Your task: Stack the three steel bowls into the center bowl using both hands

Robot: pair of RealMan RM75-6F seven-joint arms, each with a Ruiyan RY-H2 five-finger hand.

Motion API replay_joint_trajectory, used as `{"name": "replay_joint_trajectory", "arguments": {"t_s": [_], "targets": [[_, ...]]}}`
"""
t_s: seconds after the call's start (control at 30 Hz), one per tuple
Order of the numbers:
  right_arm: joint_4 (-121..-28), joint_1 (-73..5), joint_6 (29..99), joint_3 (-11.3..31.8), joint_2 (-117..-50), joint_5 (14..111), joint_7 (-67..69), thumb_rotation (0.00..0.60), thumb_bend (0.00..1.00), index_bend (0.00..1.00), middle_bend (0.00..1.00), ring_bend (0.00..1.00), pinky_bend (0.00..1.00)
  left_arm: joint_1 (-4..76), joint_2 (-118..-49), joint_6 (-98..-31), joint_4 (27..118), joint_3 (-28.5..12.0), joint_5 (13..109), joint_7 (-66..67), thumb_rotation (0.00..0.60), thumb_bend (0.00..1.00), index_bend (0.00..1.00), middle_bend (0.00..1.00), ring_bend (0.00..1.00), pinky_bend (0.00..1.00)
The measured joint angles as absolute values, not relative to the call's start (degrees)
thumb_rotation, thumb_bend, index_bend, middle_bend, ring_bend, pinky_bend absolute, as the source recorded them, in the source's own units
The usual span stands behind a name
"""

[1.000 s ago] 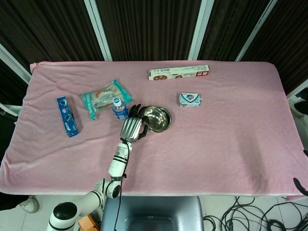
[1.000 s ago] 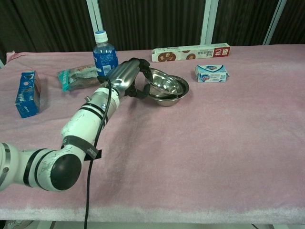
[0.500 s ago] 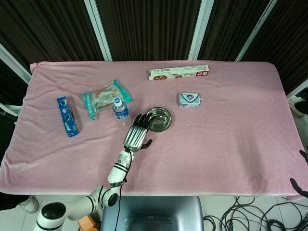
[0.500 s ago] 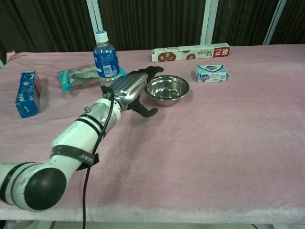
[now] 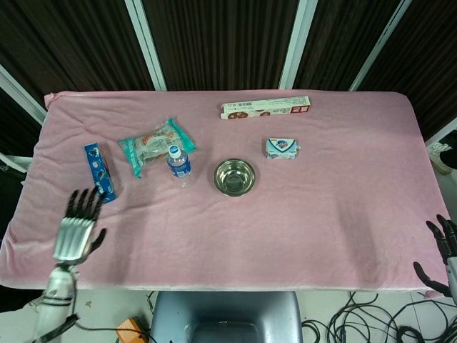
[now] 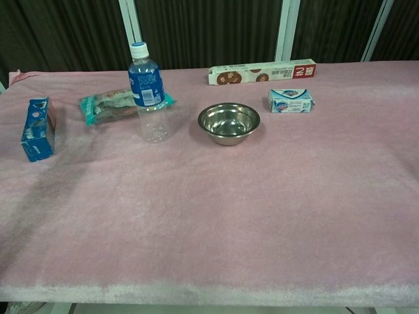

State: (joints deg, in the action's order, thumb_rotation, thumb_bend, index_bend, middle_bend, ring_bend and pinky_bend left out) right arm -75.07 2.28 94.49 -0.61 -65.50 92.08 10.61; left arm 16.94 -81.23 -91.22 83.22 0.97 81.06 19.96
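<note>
While the bowls sit nested mid-surface beside the bottle, left robot hand at near-left edge — fingers spread, empty, right robot hand at near-right edge — partly cropped, nothing held.

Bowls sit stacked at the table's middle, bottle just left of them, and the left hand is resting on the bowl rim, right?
Not quite. The left hand is off the steel bowls: the head view shows it open near the front-left table edge, holding nothing. The bowls do sit mid-table with the water bottle just left of them.
</note>
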Motion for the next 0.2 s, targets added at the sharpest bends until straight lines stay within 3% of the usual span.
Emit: {"name": "replay_joint_trajectory", "arguments": {"t_s": [0.2], "targets": [[-82.12, 2.07, 93.59, -0.31, -65.13, 92.05, 2.12, 0.600, 0.43, 0.00, 0.00, 0.00, 0.00, 9.58, -77.83, -97.49, 78.50, 2.84, 82.55, 4.70, 0.600, 0.32, 0.00, 0.01, 0.00, 0.00]]}}
